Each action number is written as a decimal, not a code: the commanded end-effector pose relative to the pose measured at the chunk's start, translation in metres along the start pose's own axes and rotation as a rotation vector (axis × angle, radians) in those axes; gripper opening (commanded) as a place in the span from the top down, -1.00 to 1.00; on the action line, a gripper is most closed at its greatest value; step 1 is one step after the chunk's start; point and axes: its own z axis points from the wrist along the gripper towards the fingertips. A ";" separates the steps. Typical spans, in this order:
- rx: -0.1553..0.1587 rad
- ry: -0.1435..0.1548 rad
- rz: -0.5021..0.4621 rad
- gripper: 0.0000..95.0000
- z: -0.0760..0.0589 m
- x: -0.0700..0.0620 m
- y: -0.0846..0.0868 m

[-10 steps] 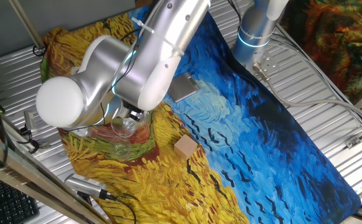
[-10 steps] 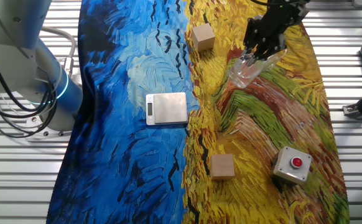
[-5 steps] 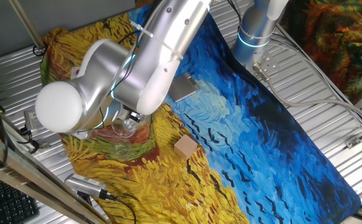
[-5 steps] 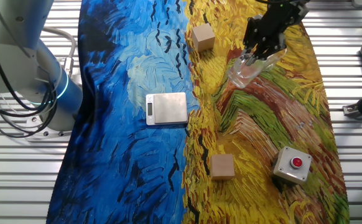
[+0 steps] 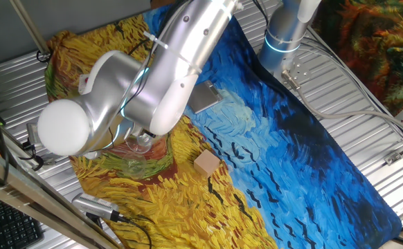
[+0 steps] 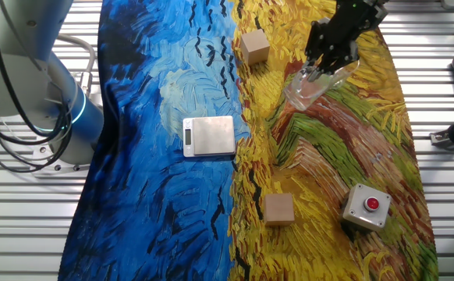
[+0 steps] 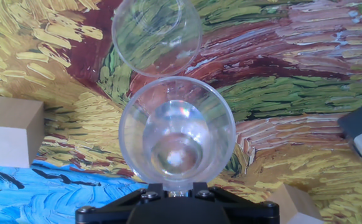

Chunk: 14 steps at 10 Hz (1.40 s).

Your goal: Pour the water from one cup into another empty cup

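My gripper [image 7: 176,185] is shut on the larger clear tumbler [image 7: 176,134], holding it by its rim. In the hand view the wide rim faces towards me, and glints of water [image 7: 176,152] show low inside it. The smaller clear cup [image 7: 157,34] stands on the yellow cloth just beyond the tumbler's rim, and the two rims nearly touch. In the other fixed view the gripper [image 6: 324,72] holds the tumbler [image 6: 305,90] tilted above the cloth. In one fixed view the arm hides most of the tumbler [image 5: 140,142].
Two wooden blocks [image 6: 253,45] [image 6: 278,209], a small silver scale [image 6: 209,135] and a grey box with a red button [image 6: 366,206] lie on the painted cloth. A block [image 7: 10,130] is to the left in the hand view.
The arm's elbow has swung slightly left and down. The tumbler stays in the gripper at about the same spot by the smaller cup.
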 end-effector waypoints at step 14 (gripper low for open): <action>-0.014 0.062 0.018 1.00 -0.014 -0.004 0.002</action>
